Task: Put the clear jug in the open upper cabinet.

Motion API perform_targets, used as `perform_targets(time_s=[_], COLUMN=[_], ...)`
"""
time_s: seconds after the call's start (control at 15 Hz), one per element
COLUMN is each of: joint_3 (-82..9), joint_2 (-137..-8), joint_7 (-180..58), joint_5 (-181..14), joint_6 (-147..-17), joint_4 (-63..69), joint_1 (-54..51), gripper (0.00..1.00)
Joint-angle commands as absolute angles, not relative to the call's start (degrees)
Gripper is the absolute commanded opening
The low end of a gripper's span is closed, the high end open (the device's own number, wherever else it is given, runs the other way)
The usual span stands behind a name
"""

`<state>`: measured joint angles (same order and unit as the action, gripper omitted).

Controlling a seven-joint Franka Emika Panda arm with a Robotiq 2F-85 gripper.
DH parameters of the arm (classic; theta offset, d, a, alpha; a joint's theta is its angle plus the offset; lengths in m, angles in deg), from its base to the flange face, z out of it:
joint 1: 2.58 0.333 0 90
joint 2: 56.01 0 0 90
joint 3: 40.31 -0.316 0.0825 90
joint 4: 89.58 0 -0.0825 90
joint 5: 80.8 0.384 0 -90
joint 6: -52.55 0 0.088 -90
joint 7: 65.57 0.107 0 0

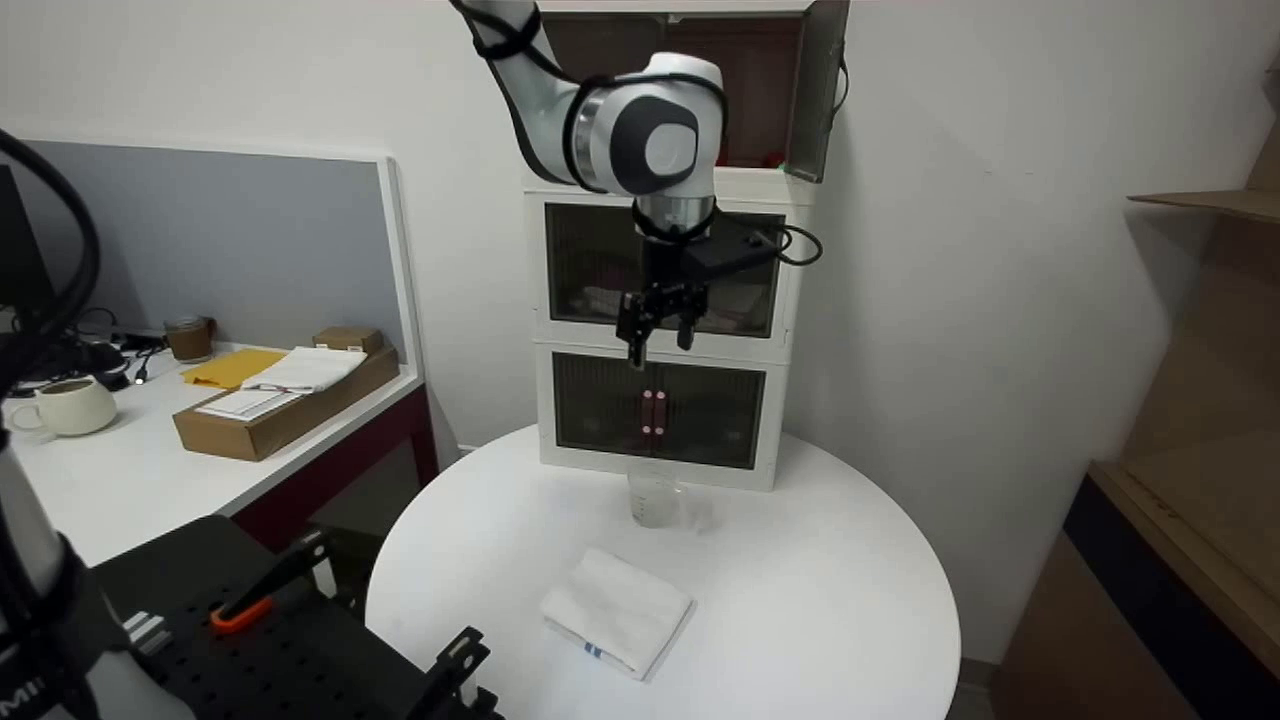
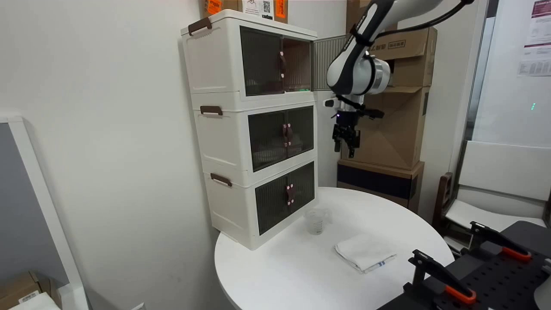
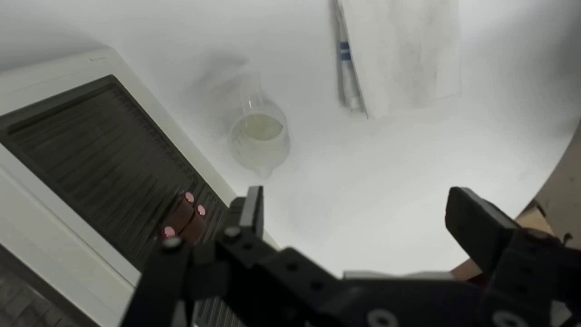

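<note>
The clear jug (image 1: 650,502) stands upright on the white round table, in front of the lowest box of the stack. It also shows in an exterior view (image 2: 315,222) and at the left of centre in the wrist view (image 3: 261,141), with its handle pointing up the picture. The open upper cabinet (image 1: 755,75) tops the stack; in an exterior view (image 2: 297,62) one door is swung outward and the other is shut. It is out of the wrist view. My gripper (image 1: 662,352) hangs well above the table, open and empty (image 3: 354,204), pointing down, apart from the jug.
A folded white cloth (image 1: 620,612) lies on the table (image 1: 830,600) near the jug. Two lower boxes (image 1: 670,270) have shut dark doors. The swung-out door (image 1: 818,95) juts beside the upper opening. Cardboard boxes (image 2: 383,129) stand behind the arm.
</note>
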<state>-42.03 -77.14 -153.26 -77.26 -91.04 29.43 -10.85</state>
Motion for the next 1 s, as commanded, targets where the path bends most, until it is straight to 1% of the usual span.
perform_targets(time_s=[0.0, 0.2, 0.4, 0.93], joint_3=[-42.0, -43.3, -44.8, -44.2], joint_2=[-85.0, -90.7, -95.3, -104.4], joint_7=[-157.1, -156.9, -157.0, -156.4], joint_5=[-82.9, -85.1, -87.6, -94.1], joint_6=[-99.4, -109.8, -115.0, -117.0], joint_4=[25.8, 24.3, 22.5, 16.9], joint_1=[-11.1, -12.0, -13.0, -14.4], gripper=[1.00, 1.00, 1.00, 1.00])
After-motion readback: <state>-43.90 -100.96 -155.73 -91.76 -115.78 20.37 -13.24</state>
